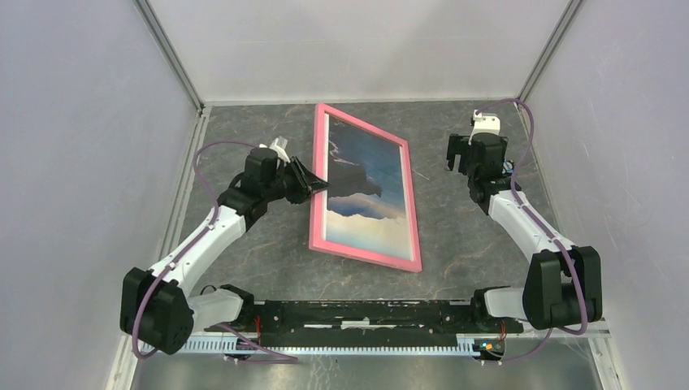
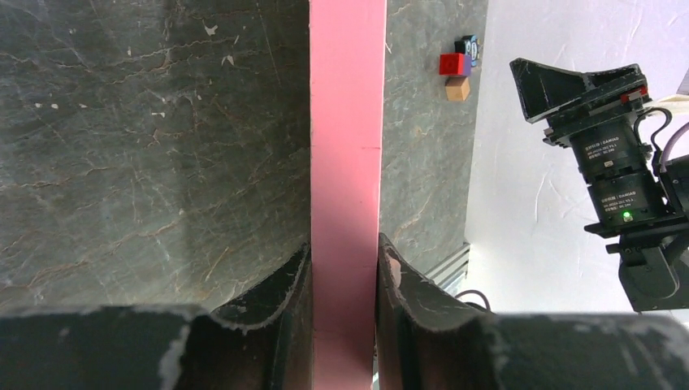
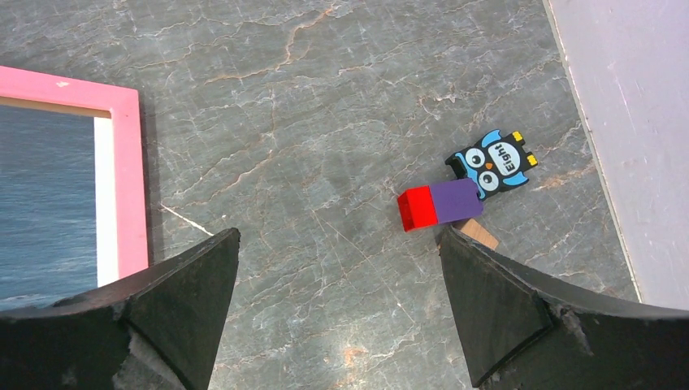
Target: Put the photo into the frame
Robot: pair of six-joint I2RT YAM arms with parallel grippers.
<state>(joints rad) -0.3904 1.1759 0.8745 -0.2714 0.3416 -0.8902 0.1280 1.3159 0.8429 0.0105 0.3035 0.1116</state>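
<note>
The pink frame (image 1: 366, 255) is in the middle of the table with the photo (image 1: 366, 191) of blue sea, dark cliffs and pale sky inside it, face up. The frame looks tilted, its left side raised. My left gripper (image 1: 315, 185) is shut on the frame's left edge; in the left wrist view the fingers (image 2: 284, 301) pinch the pink edge (image 2: 345, 122) from both sides. My right gripper (image 1: 455, 154) is open and empty above the table, right of the frame. The right wrist view shows the frame's corner (image 3: 127, 179) and the photo (image 3: 45, 195) at the left.
A small cluster of toy blocks, red and purple (image 3: 439, 205) with a blue owl piece (image 3: 494, 165), lies near the right wall under my right gripper (image 3: 337, 244). It also shows in the left wrist view (image 2: 457, 65). Walls close in the table on three sides.
</note>
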